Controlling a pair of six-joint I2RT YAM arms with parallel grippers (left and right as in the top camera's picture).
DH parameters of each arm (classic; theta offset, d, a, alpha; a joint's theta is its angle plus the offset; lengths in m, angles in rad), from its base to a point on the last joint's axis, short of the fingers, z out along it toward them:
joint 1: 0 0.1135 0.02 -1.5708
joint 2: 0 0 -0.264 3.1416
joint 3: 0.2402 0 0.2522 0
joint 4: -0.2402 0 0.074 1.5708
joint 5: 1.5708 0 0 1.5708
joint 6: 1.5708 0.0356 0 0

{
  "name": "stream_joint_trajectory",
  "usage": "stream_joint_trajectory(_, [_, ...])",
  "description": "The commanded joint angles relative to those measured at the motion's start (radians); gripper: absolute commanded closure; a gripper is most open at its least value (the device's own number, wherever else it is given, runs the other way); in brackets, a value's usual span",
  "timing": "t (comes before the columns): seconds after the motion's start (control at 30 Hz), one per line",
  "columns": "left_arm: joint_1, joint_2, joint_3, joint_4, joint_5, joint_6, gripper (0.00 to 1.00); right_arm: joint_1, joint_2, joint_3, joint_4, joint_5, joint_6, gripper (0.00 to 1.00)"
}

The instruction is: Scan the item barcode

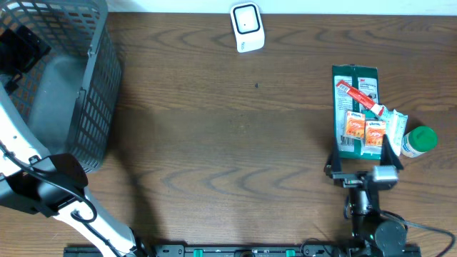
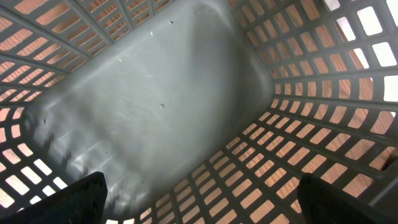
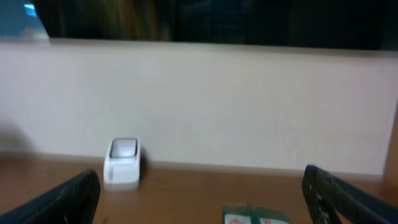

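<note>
**Overhead view.** The only view that shows the whole table [image 1: 214, 143]. A grey basket [image 1: 78, 78] stands at the far left corner. A white scanner [image 1: 246, 27] stands at the far edge, near the middle. The items lie in a cluster at the right: a green box [image 1: 355, 82] bears a red tube [image 1: 359, 98] and two orange packets [image 1: 364, 130]. A white pack [image 1: 397, 125] and a green-capped bottle [image 1: 418, 140] lie just beside the box on its right.

**Left wrist view.** Shows only the inside of the basket: solid grey floor and slotted walls, with nothing lying in it.

**Right wrist view.** Looks level across the table to the pale wall [image 3: 236, 106]. It shows the scanner's front face, which the overhead view does not. Only the box's top shows, at the lower edge of the picture.

**Orientation.** The box's long axis runs from the robot's side of the table towards the far edge. The red tube lies slantwise across it, and the two packets sit side by side at its near end. The cluster lies well apart from the scanner, to its right and nearer the robot.

**Tools.** The left gripper [image 2: 214, 202] hangs inside the basket with its jaws spread wide, gripping nothing. The right gripper [image 1: 362, 160] stands at the near end of the box, equally wide and empty. Seen from above, its fingers [image 1: 333, 165] flank the box's near end; they do not touch it
</note>
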Motion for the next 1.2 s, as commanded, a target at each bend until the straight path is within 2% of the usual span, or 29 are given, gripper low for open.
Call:
stream_joint_trajectory(0.0, [0.000,-0.022,0.017,-0.003,-0.006,-0.001,0.02,-0.003,-0.006,-0.002,-0.132,0.006,0.009,0.01])
stream_joint_trajectory(0.13, [0.000,-0.022,0.017,-0.003,-0.006,-0.001,0.02,-0.003,-0.006,-0.002,-0.328,0.006,0.008,0.01])
stream_joint_trajectory(1.17, [0.000,-0.022,0.017,-0.004,-0.006,-0.001,0.02,-0.005,-0.006,-0.002,-0.320,0.005,-0.017,0.01])
